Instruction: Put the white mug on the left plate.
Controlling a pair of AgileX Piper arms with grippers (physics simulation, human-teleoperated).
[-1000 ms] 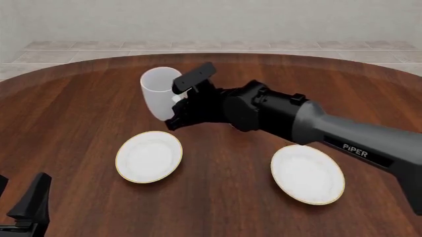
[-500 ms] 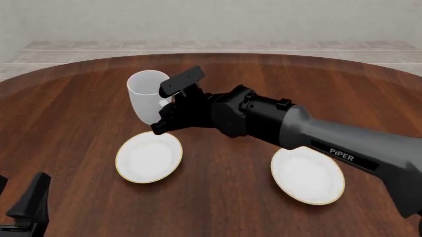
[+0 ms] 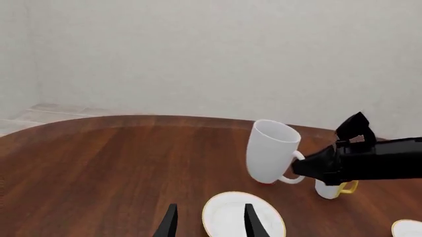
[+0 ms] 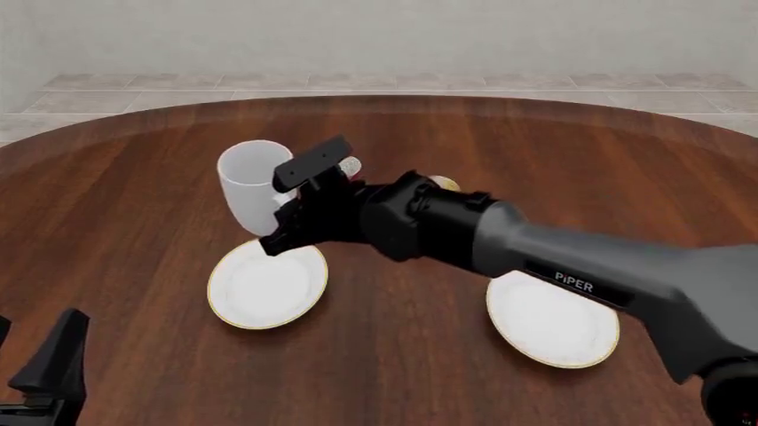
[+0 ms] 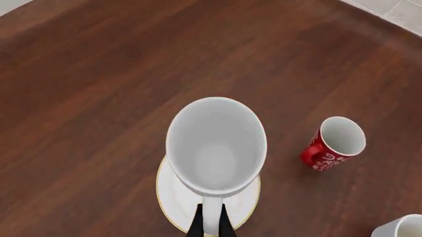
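One white mug is held in the air by the right gripper, whose fingers pinch its loop handle; the mug is almost upright, its long axis is close to vertical with a small tilt, the open mouth looks up and the handle points toward the right arm. It hangs over the far edge of the left plate and does not touch it, as the left wrist view shows. Inside the mug nothing is visible, and both the left plate and the right plate carry nothing. Near them on the table stand a red cup and a small mug with yellow handle. The left gripper stays low near the table's front edge, fingers spread apart and holding nothing.
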